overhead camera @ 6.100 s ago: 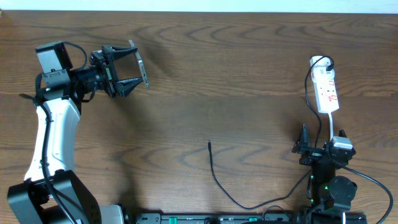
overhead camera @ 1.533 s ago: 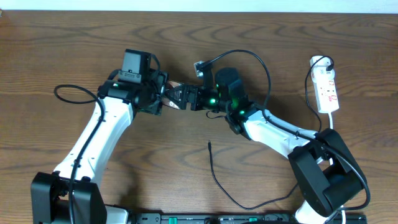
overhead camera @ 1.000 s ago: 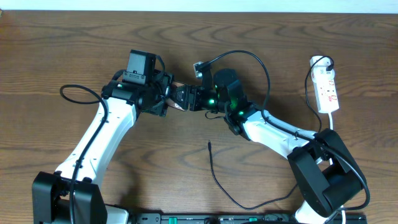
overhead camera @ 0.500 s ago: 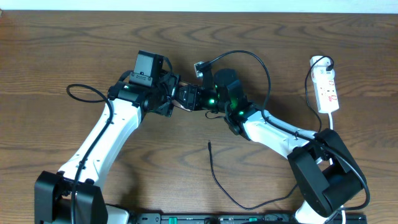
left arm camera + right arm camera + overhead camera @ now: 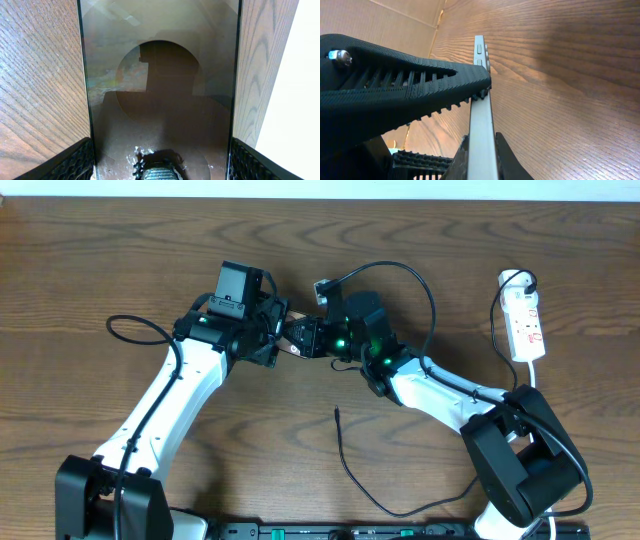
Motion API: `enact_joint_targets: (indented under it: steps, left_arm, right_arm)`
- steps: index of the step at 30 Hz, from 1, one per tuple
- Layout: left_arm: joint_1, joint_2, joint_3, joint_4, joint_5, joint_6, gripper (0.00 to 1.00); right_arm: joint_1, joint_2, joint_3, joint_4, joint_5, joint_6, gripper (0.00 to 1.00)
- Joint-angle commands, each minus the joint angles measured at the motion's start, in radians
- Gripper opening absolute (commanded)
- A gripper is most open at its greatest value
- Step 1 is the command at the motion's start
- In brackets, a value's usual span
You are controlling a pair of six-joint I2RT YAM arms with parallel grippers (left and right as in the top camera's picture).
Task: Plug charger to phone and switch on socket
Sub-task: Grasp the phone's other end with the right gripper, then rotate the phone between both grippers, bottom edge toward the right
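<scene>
In the upper middle of the overhead frame, both arms grip the phone (image 5: 160, 90). The left gripper (image 5: 272, 338) has its fingers (image 5: 75, 162) clamped on the long edges. The right gripper (image 5: 305, 340) has its fingers (image 5: 420, 80) pinching the flat faces. The charger (image 5: 350, 470) lies loose on the desk (image 5: 150, 260) at lower centre, and the socket (image 5: 525, 325) sits at far right.

No text is legible; red marks on the socket (image 5: 526, 326) blur.

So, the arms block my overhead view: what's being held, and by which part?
The phone: left gripper grips its two long side edges, and right gripper clamps its flat faces.
</scene>
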Motion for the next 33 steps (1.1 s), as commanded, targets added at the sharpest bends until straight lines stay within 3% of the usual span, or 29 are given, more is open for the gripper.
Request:
enact_joint_targets:
  steps: [1, 2, 9, 16, 18, 21, 29, 33]
  left_arm:
    - [-0.007, -0.023, 0.004, 0.011, 0.019, 0.017, 0.77]
    - [-0.005, -0.023, 0.004, 0.011, 0.02, 0.029, 0.92]
    - [0.064, -0.027, 0.004, 0.011, 0.15, 0.11, 0.93]
    - [0.19, -0.027, 0.004, 0.011, 0.417, 0.214, 0.94]
    - [0.224, -0.027, 0.004, 0.036, 0.473, 0.293, 0.94]
    - [0.251, -0.026, 0.002, 0.125, 0.472, 0.37, 0.94]
    - [0.269, -0.014, -0.085, 0.379, 0.486, 0.364, 0.95]
    - [0.269, 0.006, -0.154, 0.559, 0.515, 0.302, 0.95]
  right_arm:
    - [0.002, -0.003, 0.014, 0.01, -0.047, 0.015, 0.01]
    - [-0.005, -0.003, 0.014, 0.01, -0.052, 0.015, 0.01]
    - [-0.068, -0.003, 0.014, 0.006, -0.057, -0.008, 0.01]
    - [-0.159, -0.003, 0.014, -0.002, -0.052, -0.017, 0.01]
    - [-0.204, -0.003, 0.014, -0.001, -0.043, 0.056, 0.01]
    - [-0.238, -0.003, 0.014, 0.009, -0.022, 0.345, 0.01]
    - [-0.241, -0.003, 0.014, 0.154, -0.027, 0.603, 0.01]
    - [-0.238, -0.003, 0.014, 0.217, -0.037, 0.707, 0.01]
